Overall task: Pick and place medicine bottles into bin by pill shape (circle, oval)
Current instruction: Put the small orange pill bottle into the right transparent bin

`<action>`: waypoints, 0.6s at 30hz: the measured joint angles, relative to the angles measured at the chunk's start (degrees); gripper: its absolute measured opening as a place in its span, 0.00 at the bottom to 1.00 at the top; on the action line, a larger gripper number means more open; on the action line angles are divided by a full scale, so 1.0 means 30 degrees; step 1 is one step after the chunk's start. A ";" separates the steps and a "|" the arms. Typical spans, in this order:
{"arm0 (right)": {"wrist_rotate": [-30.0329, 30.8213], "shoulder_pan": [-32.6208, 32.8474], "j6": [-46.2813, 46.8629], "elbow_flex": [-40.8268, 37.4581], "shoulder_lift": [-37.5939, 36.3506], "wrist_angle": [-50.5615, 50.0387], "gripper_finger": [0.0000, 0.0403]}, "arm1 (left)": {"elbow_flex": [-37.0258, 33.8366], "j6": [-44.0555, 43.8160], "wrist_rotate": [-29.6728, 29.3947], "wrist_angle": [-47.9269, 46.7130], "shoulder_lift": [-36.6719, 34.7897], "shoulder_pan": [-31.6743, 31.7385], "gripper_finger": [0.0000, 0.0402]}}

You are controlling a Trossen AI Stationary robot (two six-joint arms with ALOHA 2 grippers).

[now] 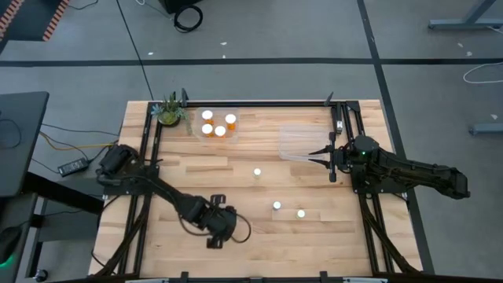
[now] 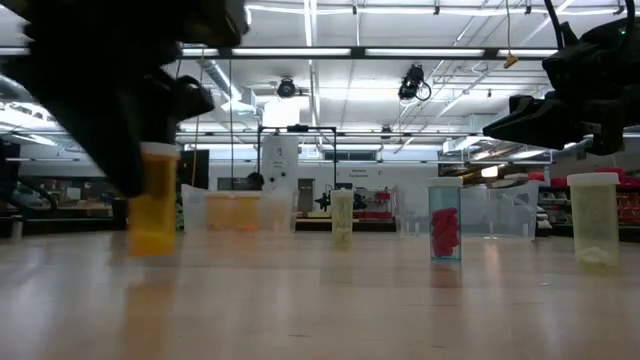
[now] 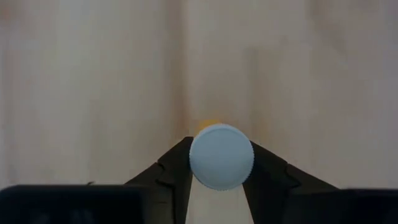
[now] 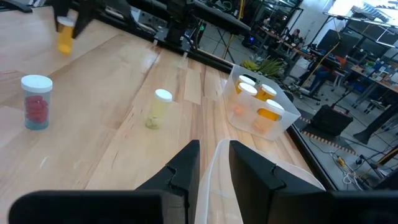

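Left gripper (image 3: 221, 163) closed around an orange bottle (image 2: 153, 212) by its white cap, near the table's (image 1: 314, 251) front, right gripper (image 1: 319, 154) partly open and empty above a clear bin (image 1: 302, 141).

Three white-capped bottles (image 1: 277, 206) stand upright mid-table; four more (image 1: 218, 123) (orange-bodied) cluster upper left; an orange one (image 2: 153, 200) is held in the air lower left.
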 joint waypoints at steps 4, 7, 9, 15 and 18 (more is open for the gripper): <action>0.0005 0.0002 0.0004 -0.0001 0.0000 0.0000 0.23 | 0.0000 0.1777 -0.0137 0.0001 -0.0018 0.1401 0.30; 0.0000 0.0001 -0.0001 -0.0006 0.0000 0.0000 0.23 | 0.0000 0.2786 -0.0162 0.0004 -0.0018 0.2518 0.29; 0.0000 0.0007 -0.0001 -0.0006 -0.0002 0.0000 0.23 | 0.0000 0.3419 -0.0163 -0.0002 -0.0025 0.3287 0.30; 0.0000 0.0007 0.0005 -0.0006 0.0000 0.0000 0.23 | 0.0000 0.5372 -0.0143 0.0112 -0.0032 0.5132 0.33; 0.0000 0.0007 -0.0001 -0.0006 0.0000 0.0000 0.23 | 0.0000 0.6222 -0.0060 0.0457 -0.0032 0.5836 0.31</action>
